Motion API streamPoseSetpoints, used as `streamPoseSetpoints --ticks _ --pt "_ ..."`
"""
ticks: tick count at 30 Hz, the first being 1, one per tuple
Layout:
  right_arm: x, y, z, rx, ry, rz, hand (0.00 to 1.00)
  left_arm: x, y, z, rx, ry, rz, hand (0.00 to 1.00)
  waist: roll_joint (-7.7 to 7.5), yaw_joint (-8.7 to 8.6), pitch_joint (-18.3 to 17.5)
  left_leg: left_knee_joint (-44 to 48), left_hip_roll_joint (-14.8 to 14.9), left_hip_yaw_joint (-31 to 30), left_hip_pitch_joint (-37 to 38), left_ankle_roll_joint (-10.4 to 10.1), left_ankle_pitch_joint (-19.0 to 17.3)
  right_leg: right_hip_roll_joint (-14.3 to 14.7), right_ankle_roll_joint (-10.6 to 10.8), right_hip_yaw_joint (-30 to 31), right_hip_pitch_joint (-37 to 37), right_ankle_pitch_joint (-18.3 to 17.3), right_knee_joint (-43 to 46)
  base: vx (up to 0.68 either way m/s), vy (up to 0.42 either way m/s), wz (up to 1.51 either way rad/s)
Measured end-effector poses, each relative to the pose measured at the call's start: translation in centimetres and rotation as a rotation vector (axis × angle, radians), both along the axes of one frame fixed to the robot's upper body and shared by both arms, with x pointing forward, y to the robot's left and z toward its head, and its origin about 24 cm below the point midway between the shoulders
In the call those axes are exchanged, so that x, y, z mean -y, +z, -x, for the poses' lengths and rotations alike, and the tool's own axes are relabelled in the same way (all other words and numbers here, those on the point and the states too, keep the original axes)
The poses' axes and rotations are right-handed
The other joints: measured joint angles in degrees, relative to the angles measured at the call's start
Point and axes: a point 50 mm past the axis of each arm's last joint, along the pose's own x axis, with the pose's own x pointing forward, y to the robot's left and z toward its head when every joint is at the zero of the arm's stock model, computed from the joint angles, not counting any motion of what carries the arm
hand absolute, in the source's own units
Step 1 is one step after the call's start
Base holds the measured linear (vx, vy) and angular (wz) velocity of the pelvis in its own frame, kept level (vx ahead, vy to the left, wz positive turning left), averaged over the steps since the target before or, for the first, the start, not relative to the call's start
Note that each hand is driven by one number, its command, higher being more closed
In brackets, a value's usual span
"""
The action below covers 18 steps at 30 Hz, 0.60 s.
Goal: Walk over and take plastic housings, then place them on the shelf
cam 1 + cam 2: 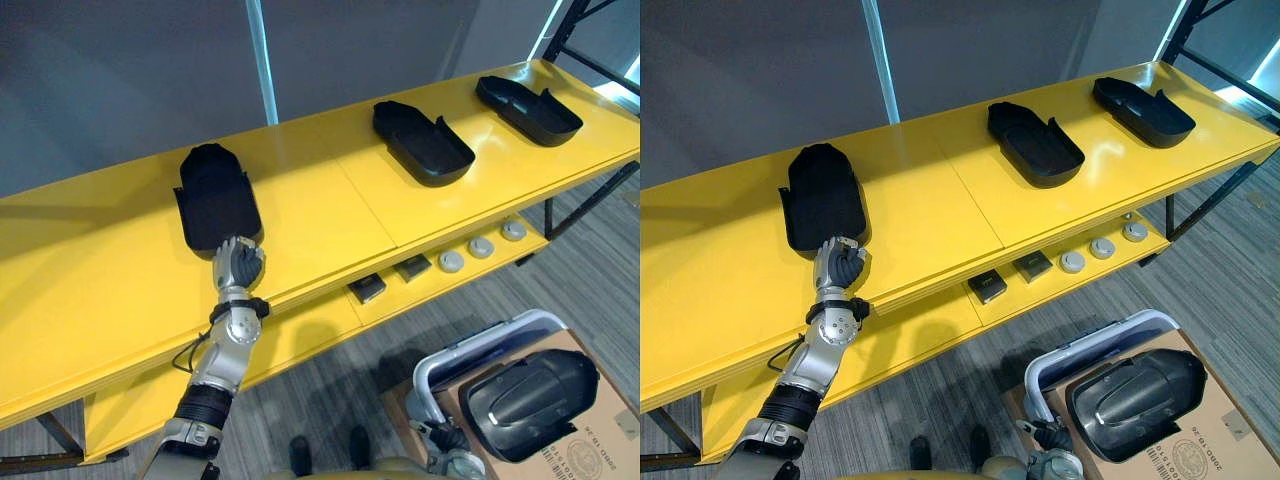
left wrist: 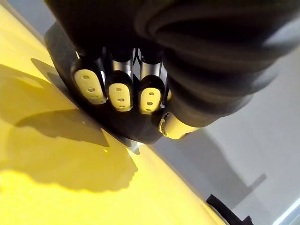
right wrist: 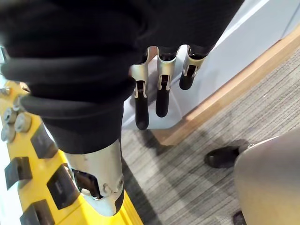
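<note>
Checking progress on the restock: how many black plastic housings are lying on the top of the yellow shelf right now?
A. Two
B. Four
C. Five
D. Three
D. Three lie on the yellow shelf: the left housing, the middle housing and the right housing. A fourth housing sits on the cardboard box down at floor level, not on the shelf.

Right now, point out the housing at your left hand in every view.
Left eye view: housing on the left of the yellow shelf, beyond the left hand.
Right eye view: same place.
Left wrist view: dark, just past the hand.
Right wrist view: not visible.
Shared landmark: yellow shelf.
</note>
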Motion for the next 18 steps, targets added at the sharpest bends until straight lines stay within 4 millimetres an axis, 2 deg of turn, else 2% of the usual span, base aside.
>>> streamPoseSetpoints --ticks 2,3,7,9,10,12,14,16,18 --pt "0.0 0.0 0.0 -0.002 -0.002 0.000 0.00 0.6 2.0 0.4 0.093 -0.028 0.014 1.00 0.00 0.15 0.0 0.0 -0.1 -0.7 -0.1 0.0 0.0 -0.1 0.0 -0.5 0.1 0.0 0.0 -0.01 0.008 0.10" --pt "0.0 0.0 0.0 -0.003 -0.002 0.000 0.00 0.7 2.3 0.5 0.109 -0.032 0.016 1.00 0.00 0.17 0.0 0.0 -0.1 -0.7 -0.1 0.0 0.0 -0.1 0.0 -0.5 0.1 0.0 0.0 0.00 0.005 0.11" --pt "0.1 -0.1 0.2 -0.012 -0.006 -0.001 0.00 1.6 7.3 3.5 0.385 -0.112 0.085 1.00 0.04 0.39 0.0 0.3 -0.2 -2.1 -0.3 0.1 0.1 -0.2 0.0 -1.5 0.3 -0.1 0.1 0.00 0.010 0.11" --pt "0.2 -0.1 0.3 -0.018 -0.008 -0.001 0.00 0.9 8.9 5.1 0.488 -0.099 0.109 1.00 0.06 0.69 0.0 0.3 -0.2 -2.3 -0.2 0.1 0.1 -0.2 -0.1 -1.6 0.3 -0.3 0.4 -0.01 0.011 0.06" --pt "0.3 -0.2 0.4 -0.023 -0.008 0.001 0.00 -0.1 9.7 6.1 0.551 -0.054 0.138 1.00 0.07 1.05 0.0 0.3 -0.2 -2.4 -0.2 0.1 0.1 -0.2 0.0 -1.7 0.3 -0.5 0.6 -0.01 0.009 0.04" --pt "0.5 -0.2 0.5 -0.029 -0.009 0.007 0.00 -1.9 10.2 7.6 0.621 0.044 0.181 1.00 0.09 2.01 0.0 0.3 -0.3 -2.8 -0.1 0.1 0.1 -0.2 0.0 -2.0 0.3 -0.8 1.0 -0.01 0.011 0.13" --pt "0.7 -0.3 0.8 -0.042 -0.014 0.008 0.00 -3.9 9.9 8.8 0.650 0.153 0.224 1.00 0.09 2.34 0.0 0.3 -0.3 -4.0 0.0 0.1 0.1 -0.3 -0.4 -3.1 0.5 -1.4 1.7 0.00 0.011 0.29" --pt "0.9 -0.5 1.3 -0.059 -0.036 0.006 0.00 -6.2 8.6 10.4 0.652 0.300 0.294 1.00 -0.03 3.89 0.1 0.3 -0.4 -4.9 0.8 0.1 0.1 -0.3 -0.5 -3.8 1.6 -1.7 1.9 0.00 0.016 0.24" --pt "0.9 -0.5 1.4 -0.068 -0.042 0.005 0.00 -7.3 7.2 11.8 0.637 0.408 0.360 1.00 -0.06 4.62 0.1 0.3 -0.4 -5.6 1.0 0.1 0.0 -0.4 -0.5 -4.7 1.9 -2.2 2.4 -0.01 0.011 0.22"
